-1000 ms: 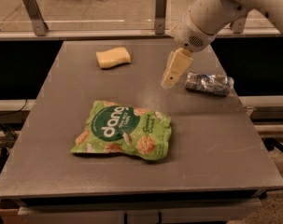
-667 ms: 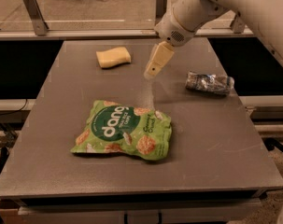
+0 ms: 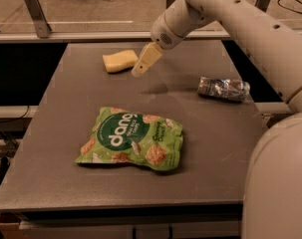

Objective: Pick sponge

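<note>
The sponge (image 3: 119, 61) is a small pale yellow foam block lying on the grey table (image 3: 56, 148) near its far left. My gripper (image 3: 139, 70) hangs from the white arm that reaches in from the right. Its tan fingers (image 3: 146, 59) point down and to the left, and their tips are just right of the sponge's right end, slightly above the table. Nothing is held in it.
A green "dang" snack bag (image 3: 132, 139) lies in the middle of the table. A crumpled silver wrapper (image 3: 223, 88) lies at the right edge. A rail with metal posts (image 3: 36, 11) runs behind the table.
The gripper has moved left across the table, from near the silver wrapper to just beside the sponge. The sponge, bag and wrapper have not moved.
</note>
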